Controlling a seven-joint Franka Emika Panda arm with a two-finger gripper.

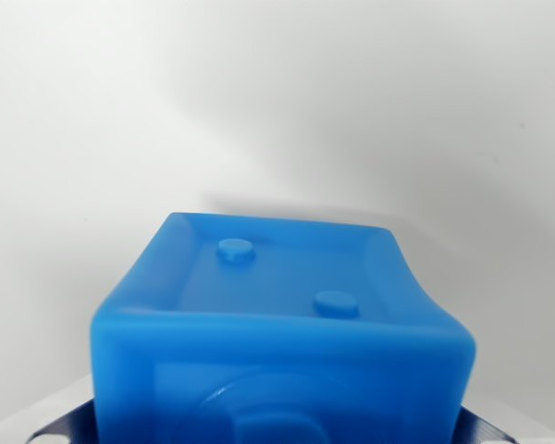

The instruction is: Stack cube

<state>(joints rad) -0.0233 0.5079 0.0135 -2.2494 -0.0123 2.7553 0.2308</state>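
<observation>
A blue cube fills the lower middle of the wrist view, very close to the camera. Its upper face is sunken and carries two small round studs; the face toward the camera has a round embossed shape. My gripper is shut on the blue cube. Only the edges of the fingers show, pressed against the cube's left and right sides at the bottom of the picture. No second cube is in view.
A plain white surface spreads behind and around the cube, with a soft shadow just beyond the cube's far edge.
</observation>
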